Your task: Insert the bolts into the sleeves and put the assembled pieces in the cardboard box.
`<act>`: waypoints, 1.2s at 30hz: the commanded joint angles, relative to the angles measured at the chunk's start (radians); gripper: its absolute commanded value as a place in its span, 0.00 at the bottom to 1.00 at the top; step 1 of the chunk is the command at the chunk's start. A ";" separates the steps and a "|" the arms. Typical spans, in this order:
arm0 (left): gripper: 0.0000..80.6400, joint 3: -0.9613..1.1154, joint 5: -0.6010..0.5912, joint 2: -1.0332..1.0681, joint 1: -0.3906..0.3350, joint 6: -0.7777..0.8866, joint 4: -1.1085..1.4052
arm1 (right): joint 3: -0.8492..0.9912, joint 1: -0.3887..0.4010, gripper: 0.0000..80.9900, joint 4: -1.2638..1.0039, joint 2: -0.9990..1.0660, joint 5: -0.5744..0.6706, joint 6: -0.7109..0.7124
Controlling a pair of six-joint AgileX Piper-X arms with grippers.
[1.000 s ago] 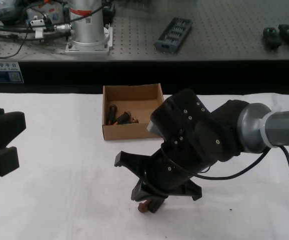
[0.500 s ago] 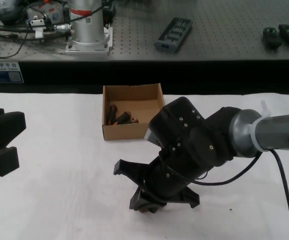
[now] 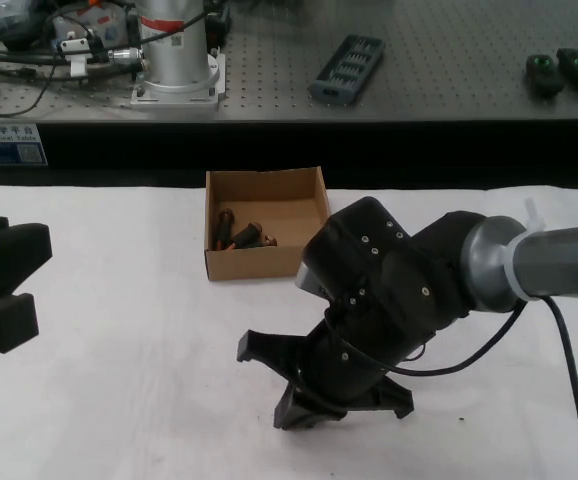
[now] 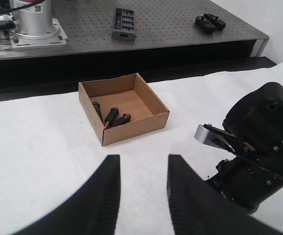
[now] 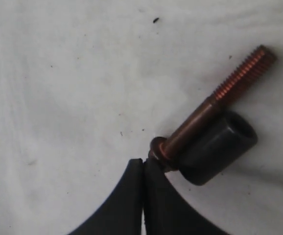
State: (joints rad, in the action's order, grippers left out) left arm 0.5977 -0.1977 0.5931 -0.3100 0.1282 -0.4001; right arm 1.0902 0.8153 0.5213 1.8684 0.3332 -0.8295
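Right gripper (image 5: 143, 165) is low over the white tabletop (image 3: 119, 350), near the front edge & well apart from the cardboard box (image 3: 259, 265). Its two fingers are pressed together w/ nothing btw. them, and the tips touch the head end of a copper bolt (image 5: 200, 114). The bolt lies flat on the cloth alongside a black sleeve (image 5: 215, 156), touching it but not inside it. Its threaded end reaches past the sleeve. Left gripper (image 4: 140, 193) hangs over the left side of the tabletop w/ fingers apart, holding nothing. In the box, some assembled pieces (image 4: 112, 116) lie toward its left wall.
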 commanded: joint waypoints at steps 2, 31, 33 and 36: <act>0.30 0.004 0.012 -0.007 0.002 -0.016 0.014 | 0.009 -0.042 0.02 0.065 0.000 -0.008 0.023; 0.30 0.004 0.012 -0.007 0.002 -0.016 0.014 | 0.010 -0.111 0.02 0.008 0.000 0.051 0.111; 0.30 0.004 0.012 -0.007 0.002 -0.016 0.014 | 0.010 -0.102 0.02 -0.006 0.000 0.051 0.108; 0.30 0.004 0.012 -0.015 0.002 -0.016 0.014 | 0.010 -0.094 0.02 -0.018 0.000 0.051 0.079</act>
State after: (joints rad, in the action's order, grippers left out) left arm 0.5977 -0.1977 0.5931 -0.3100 0.1282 -0.4001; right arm 1.0939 0.7209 0.5116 1.8684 0.3734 -0.7486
